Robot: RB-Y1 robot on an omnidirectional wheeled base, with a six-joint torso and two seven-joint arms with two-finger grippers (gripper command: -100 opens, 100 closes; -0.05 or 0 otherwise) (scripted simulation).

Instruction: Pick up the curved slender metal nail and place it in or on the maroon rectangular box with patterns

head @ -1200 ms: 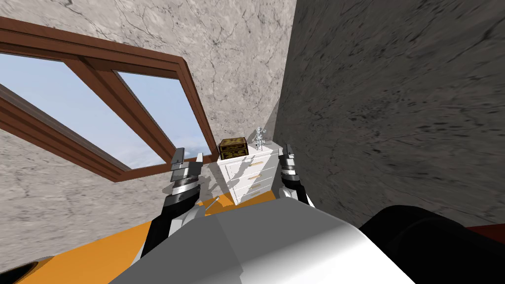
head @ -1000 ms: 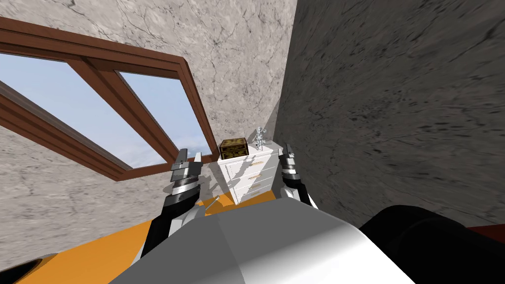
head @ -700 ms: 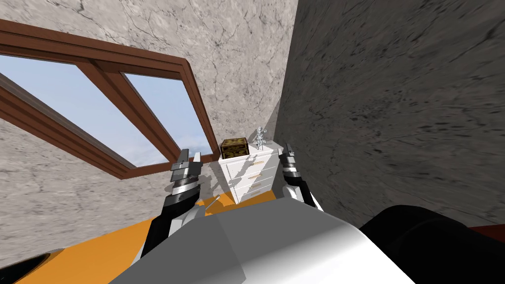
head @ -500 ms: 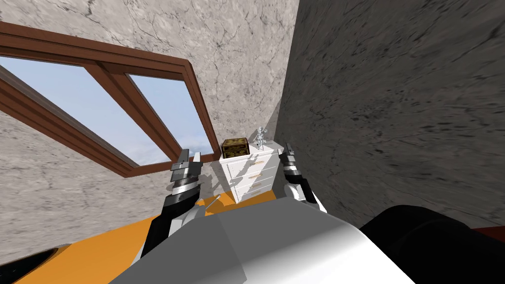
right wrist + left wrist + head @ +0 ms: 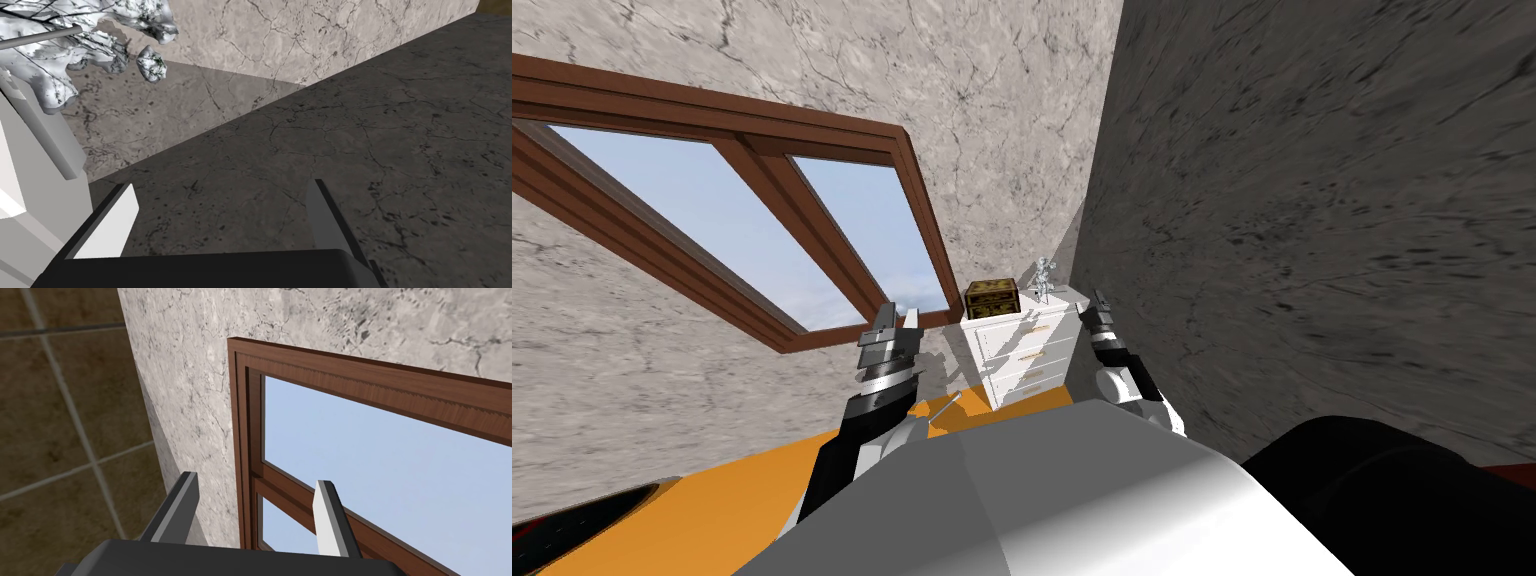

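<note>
Head view: patterned box [image 5: 991, 298] atop white dresser [image 5: 1017, 350]; left claw [image 5: 900, 314], right claw [image 5: 1095, 303] both spread.

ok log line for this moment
left gripper open, empty, raised left of white dresser | right gripper open, empty, by dresser's right side | dark patterned box on dresser top beside silver figurine

White chest of drawers [image 5: 1017, 352] with pale handles, standing on the orange floor [image 5: 712, 500] in the wall corner; on its top, side by side: dark gold-patterned box [image 5: 992, 298], silvery white figurine [image 5: 1042, 278].
</note>
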